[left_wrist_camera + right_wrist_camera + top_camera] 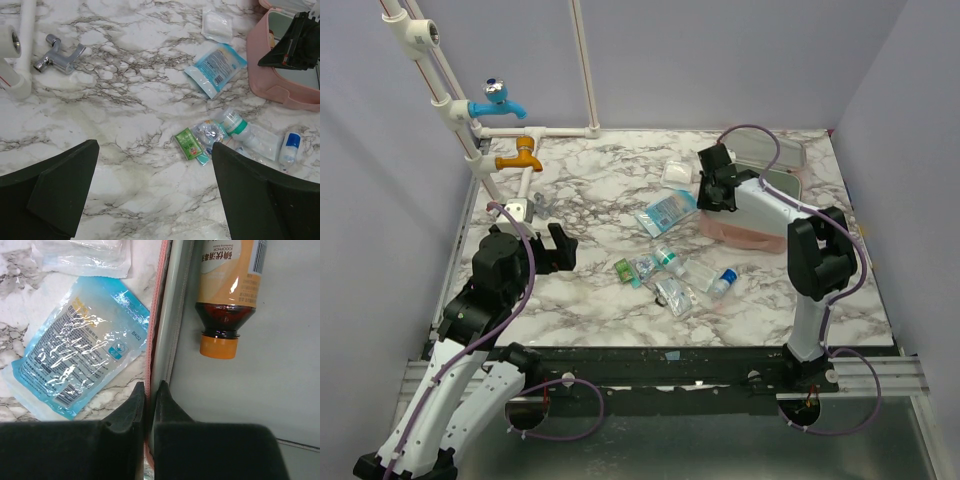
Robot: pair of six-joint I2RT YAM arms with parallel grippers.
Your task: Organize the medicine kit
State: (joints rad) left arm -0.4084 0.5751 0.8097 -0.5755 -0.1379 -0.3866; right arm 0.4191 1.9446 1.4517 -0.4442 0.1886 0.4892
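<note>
The medicine kit (735,232) is a pale pink zip case lying open at the right of the table, with its lid (775,155) behind it. My right gripper (715,187) is shut on the kit's left wall (159,295), one finger outside and one on the grey lining (250,390). A brown bottle with an orange cap (227,290) lies inside. My left gripper (558,248) is open and empty above bare marble (155,145). It is left of the loose items: a green sachet (189,143), a foil blister (210,132), a green-capped bottle (235,122) and a blue-capped bottle (290,145).
A blue packet (670,212) and a white gauze packet (678,172) lie just left of the kit. White pipes with a blue tap (498,100) and an orange tap (520,157) stand at the back left. A chrome fitting (57,55) lies near the pipe.
</note>
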